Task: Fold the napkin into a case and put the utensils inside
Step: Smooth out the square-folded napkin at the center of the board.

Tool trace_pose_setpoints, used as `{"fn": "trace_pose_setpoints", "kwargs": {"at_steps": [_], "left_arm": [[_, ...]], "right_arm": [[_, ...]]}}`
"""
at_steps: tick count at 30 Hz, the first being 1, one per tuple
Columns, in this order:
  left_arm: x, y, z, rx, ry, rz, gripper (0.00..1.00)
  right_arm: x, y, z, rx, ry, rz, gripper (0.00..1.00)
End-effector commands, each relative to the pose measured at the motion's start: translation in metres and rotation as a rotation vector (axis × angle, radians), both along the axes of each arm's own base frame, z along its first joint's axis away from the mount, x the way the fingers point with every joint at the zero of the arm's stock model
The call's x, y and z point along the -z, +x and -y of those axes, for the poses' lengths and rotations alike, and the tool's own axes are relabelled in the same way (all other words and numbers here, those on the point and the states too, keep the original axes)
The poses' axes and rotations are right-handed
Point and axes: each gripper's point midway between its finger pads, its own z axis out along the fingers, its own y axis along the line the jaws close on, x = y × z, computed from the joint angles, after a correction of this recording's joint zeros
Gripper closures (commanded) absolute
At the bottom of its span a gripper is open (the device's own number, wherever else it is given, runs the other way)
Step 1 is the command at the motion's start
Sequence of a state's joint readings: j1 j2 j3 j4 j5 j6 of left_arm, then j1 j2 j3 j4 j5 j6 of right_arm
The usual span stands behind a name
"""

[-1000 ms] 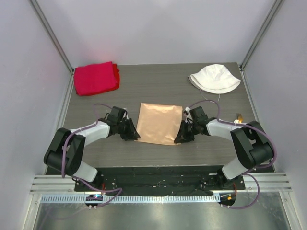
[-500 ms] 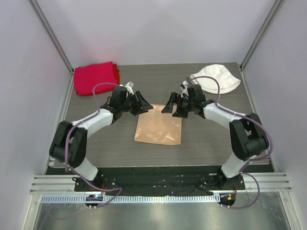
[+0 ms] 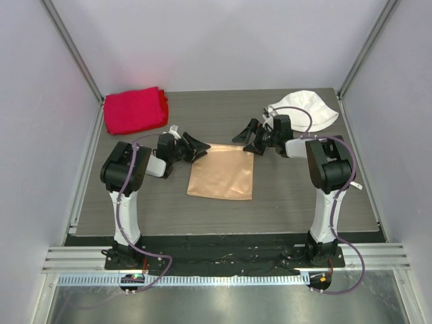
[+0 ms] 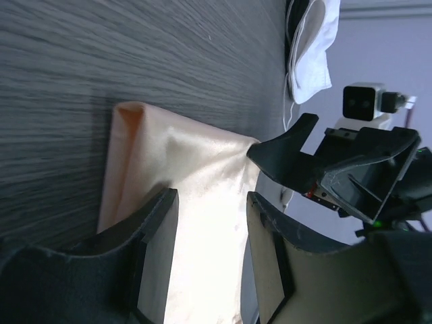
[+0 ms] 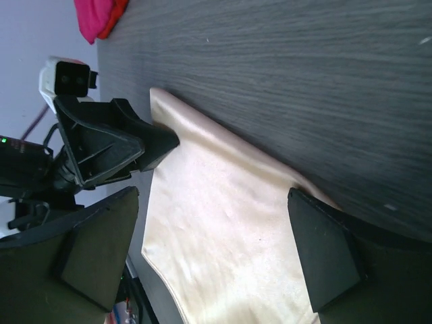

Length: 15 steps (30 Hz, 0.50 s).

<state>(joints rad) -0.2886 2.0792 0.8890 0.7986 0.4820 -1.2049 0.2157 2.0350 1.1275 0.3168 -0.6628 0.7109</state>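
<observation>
The peach-tan satin napkin (image 3: 221, 171) lies flat as a rectangle in the middle of the table. It also fills the left wrist view (image 4: 196, 175) and the right wrist view (image 5: 223, 223). My left gripper (image 3: 196, 148) hangs at its far left corner, open, with only cloth showing between the fingers (image 4: 209, 202). My right gripper (image 3: 246, 140) is at the far right corner, open wide and holding nothing (image 5: 212, 202). The two grippers face each other across the far edge. A small white tip (image 3: 355, 183) beside the right arm may be the utensils; the rest is hidden.
A thick red cloth (image 3: 133, 110) lies at the back left corner. A white bucket hat (image 3: 305, 108) sits at the back right, just behind the right wrist. Grey walls close in the table on three sides.
Both arms swung from the napkin's near corners up to its far corners. Both sets of jaws opened on the way. The napkin lies flat in about the same place.
</observation>
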Motion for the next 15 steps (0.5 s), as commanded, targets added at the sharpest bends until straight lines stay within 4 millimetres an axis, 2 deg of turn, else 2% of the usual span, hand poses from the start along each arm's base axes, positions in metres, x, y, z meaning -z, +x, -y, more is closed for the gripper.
{"fn": "trace_pose_setpoints", "kwargs": {"at_steps": [1,3,7,8,11,12,14,15], "left_arm": [[0.007,0.005,-0.015,-0.062,-0.01,0.039,0.5],[0.014,0.004,-0.02,-0.076,0.0,0.03,0.51],[0.02,-0.001,-0.024,-0.067,0.042,0.022,0.5],[0.007,0.004,-0.023,-0.063,0.045,0.05,0.5],[-0.008,0.009,-0.02,-0.029,0.07,0.065,0.46],[-0.03,0.017,-0.015,-0.021,0.056,0.108,0.44],[-0.047,0.019,-0.01,0.005,0.035,0.119,0.41],[-0.066,0.026,-0.006,0.006,0.016,0.152,0.39]], "right_arm": [[0.024,0.01,0.025,0.018,0.039,0.013,0.02],[0.034,0.014,0.039,0.05,0.039,0.005,0.02],[0.037,0.022,0.054,0.078,0.014,-0.001,0.02],[0.034,0.028,0.059,0.096,-0.019,0.016,0.02],[0.029,0.034,0.067,0.102,-0.097,0.002,0.02],[0.017,0.034,0.065,0.105,-0.095,0.014,0.02],[0.0,0.037,0.064,0.113,-0.115,0.047,0.02],[-0.017,0.04,0.065,0.123,-0.153,0.072,0.02]]}}
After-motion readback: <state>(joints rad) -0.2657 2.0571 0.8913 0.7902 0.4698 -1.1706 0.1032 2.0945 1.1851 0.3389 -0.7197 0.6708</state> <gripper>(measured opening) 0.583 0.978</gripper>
